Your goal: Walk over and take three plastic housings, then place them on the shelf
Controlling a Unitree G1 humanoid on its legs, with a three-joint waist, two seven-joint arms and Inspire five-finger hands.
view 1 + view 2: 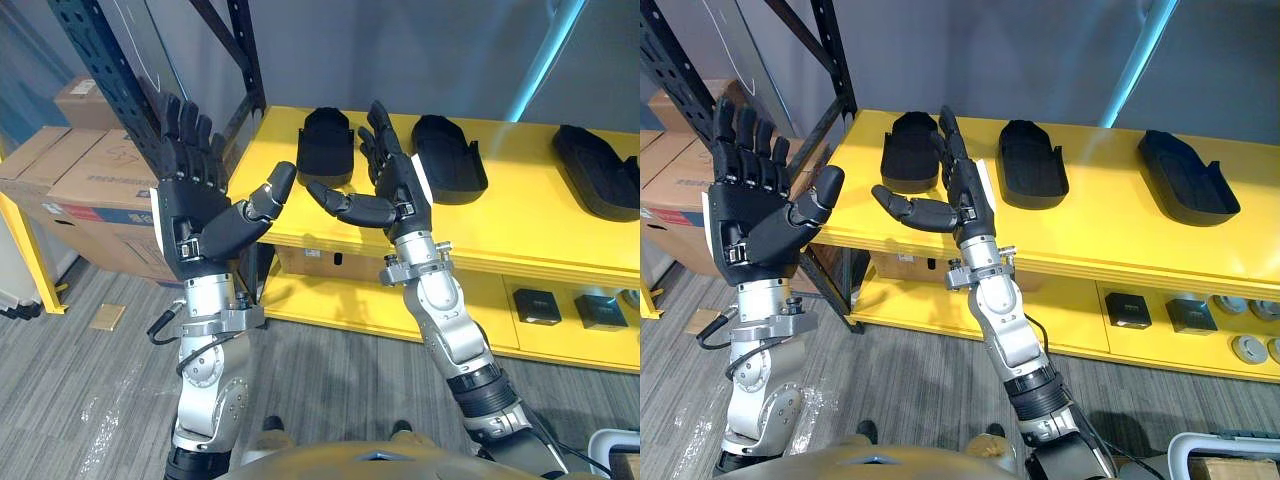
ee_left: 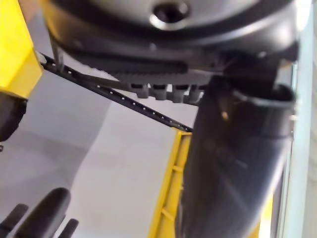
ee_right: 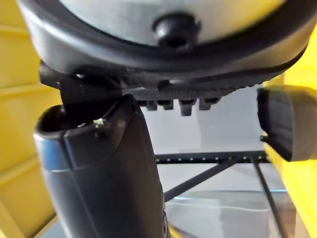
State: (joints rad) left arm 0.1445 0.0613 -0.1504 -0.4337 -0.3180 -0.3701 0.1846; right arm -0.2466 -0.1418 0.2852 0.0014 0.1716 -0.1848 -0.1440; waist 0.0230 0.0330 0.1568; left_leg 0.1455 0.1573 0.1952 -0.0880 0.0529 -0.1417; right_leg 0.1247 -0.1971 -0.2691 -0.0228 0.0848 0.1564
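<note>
**Fig.** Both hands are hovering raised and empty, fingers straight and spread. The left hand (image 1: pixel 200 215) is off the left end of the yellow shelf (image 1: pixel 530 222), the right hand (image 1: pixel 395 185) before its top. Three black housings are lying in a row on that top, long axes pointing away from the robot: left housing (image 1: pixel 327 145), middle housing (image 1: pixel 449 155), right housing (image 1: pixel 600 170). The right hand is showing between the first two, so it is probably the nearer one for reaching.

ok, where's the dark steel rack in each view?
Left eye view: dark steel rack upper left, behind the left hand.
Right eye view: upper left too.
Left wrist view: perforated bar slanting past the left hand.
Right wrist view: perforated bar and braces past the right hand.
Shared landmark: the yellow shelf beside it.
</note>
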